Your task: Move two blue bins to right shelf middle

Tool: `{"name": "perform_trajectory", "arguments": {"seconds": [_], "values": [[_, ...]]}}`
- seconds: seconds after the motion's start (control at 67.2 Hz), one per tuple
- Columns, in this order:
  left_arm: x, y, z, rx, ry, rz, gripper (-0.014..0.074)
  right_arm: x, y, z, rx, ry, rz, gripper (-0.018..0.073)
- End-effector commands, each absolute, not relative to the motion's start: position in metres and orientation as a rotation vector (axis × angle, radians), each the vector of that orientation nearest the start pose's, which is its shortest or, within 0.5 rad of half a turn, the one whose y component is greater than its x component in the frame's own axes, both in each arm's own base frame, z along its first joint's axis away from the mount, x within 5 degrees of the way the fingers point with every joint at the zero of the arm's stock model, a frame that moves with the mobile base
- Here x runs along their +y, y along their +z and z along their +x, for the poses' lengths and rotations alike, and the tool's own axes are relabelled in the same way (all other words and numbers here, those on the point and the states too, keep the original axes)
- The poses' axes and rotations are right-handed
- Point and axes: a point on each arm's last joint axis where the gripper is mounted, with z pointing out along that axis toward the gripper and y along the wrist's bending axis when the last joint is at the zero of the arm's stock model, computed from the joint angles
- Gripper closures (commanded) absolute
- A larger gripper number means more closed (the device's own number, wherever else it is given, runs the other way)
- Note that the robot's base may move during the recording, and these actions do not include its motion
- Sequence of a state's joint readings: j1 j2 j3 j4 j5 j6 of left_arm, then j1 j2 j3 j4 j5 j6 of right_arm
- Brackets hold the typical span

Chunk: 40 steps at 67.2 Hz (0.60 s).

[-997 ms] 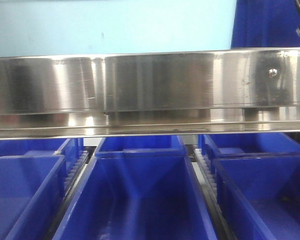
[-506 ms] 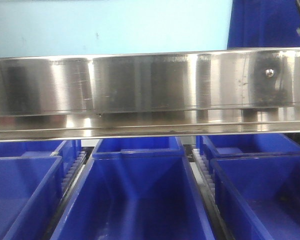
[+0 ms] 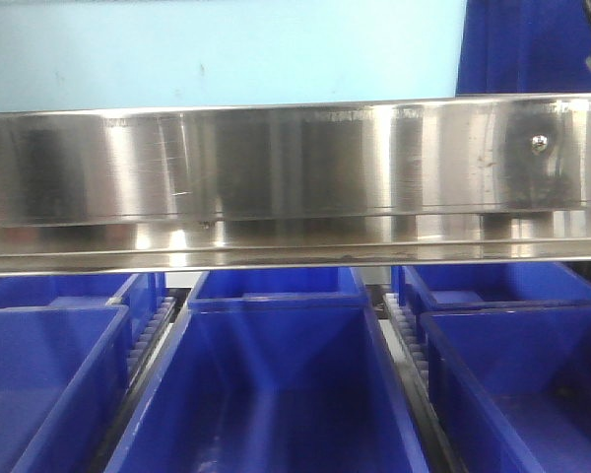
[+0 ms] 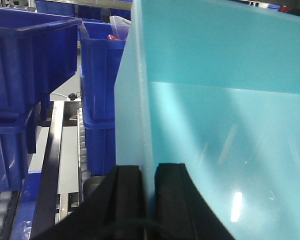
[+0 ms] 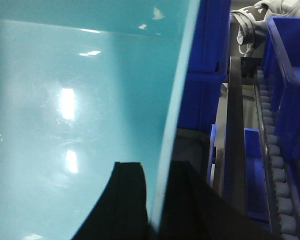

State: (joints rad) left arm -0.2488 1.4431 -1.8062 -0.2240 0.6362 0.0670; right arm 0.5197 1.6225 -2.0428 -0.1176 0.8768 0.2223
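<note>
A pale cyan-blue bin fills both wrist views and is held by both arms. In the left wrist view its left wall runs down between the black fingers, with my left gripper shut on that wall. In the right wrist view the same bin shows its right wall edge, and my right gripper is shut on it, one finger inside and one outside. A pale cyan surface fills the top of the front view. No gripper shows in the front view.
A brushed steel shelf rail crosses the front view, with three dark blue bins side by side beneath it. Stacked dark blue bins and a roller track lie left of the held bin. More dark blue bins and rollers stand on its right.
The front view swayed slightly, the shelf rail sliding left and then back. Nothing else has visibly changed.
</note>
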Motion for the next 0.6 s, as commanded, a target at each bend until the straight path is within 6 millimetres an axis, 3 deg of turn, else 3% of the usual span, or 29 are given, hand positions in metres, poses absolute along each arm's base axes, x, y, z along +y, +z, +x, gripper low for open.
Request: {"name": "perform_trajectory", "arguments": {"seconds": [0.0,0.327,0.58], "values": [[-0.092,0.533,0.289,1.672,-0.450,0.199,0.0707,0.170,0.520,0.300,1.868,0.412,-0.321,0.0712],[-0.092,0.533,0.289,1.673,-0.450,0.199,0.0707,0.169,0.517,0.299,1.904,0.402,-0.325,0.0712],[-0.097,0.510,0.285,1.916,-0.470,0.273,0.0707,0.170,0.504,0.301,2.008,0.371,-0.339,0.0712]]}}
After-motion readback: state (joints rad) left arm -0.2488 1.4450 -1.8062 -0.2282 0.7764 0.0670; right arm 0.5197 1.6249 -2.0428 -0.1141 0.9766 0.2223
